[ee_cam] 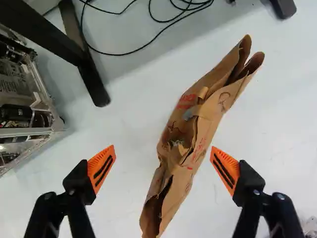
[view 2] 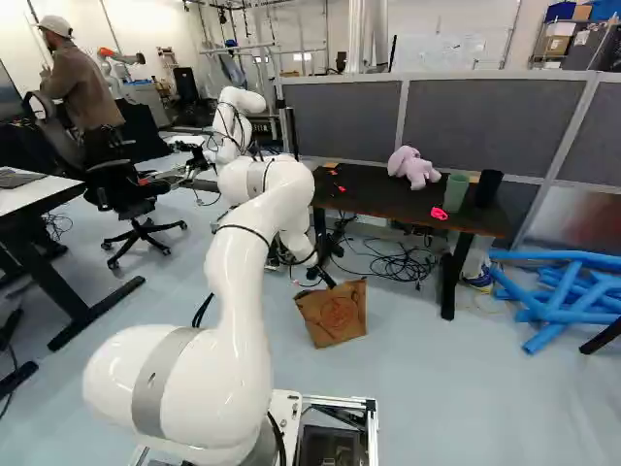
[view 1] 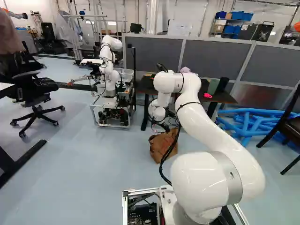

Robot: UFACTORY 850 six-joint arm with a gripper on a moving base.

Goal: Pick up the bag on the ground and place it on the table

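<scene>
Okay, so your gripper (view 2: 315, 278) stands wide, and in the wrist view the brown paper bag (ee_cam: 181, 131) lies between its two fingers and stretches ahead, with floor (ee_cam: 131, 158) showing on both sides. The bag is on the floor near the table (view 2: 383, 206). Only the wrist view shows you its creased top from above. Your right base view shows the whole purple plush toy (view 2: 414, 168); the arm (view 1: 201, 112) hides most of it in the left one. Count: one bag, one table, one plush, two cups, green (view 2: 454, 193) and black (view 2: 488, 189).
</scene>
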